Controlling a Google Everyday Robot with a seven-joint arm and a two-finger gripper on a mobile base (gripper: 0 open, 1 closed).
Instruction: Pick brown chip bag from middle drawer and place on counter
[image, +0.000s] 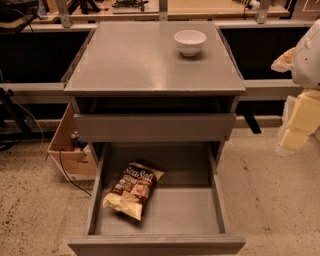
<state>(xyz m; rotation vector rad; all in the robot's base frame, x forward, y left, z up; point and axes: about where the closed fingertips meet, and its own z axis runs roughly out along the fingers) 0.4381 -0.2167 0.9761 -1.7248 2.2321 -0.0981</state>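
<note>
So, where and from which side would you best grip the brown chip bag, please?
Probably from above, across its dark middle: the brown chip bag lies flat on the middle drawer floor, low walls around. The gripper hangs right of the counter.

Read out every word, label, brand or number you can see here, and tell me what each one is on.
"Sea Salt": white script on the dark front of the brown chip bag, which lies in the middle drawer.
Smaller print below it on the bag: too blurred to read.
No text shows on the counter, the white bowl or the gripper, which hangs at the right edge, beside the cabinet.
</note>
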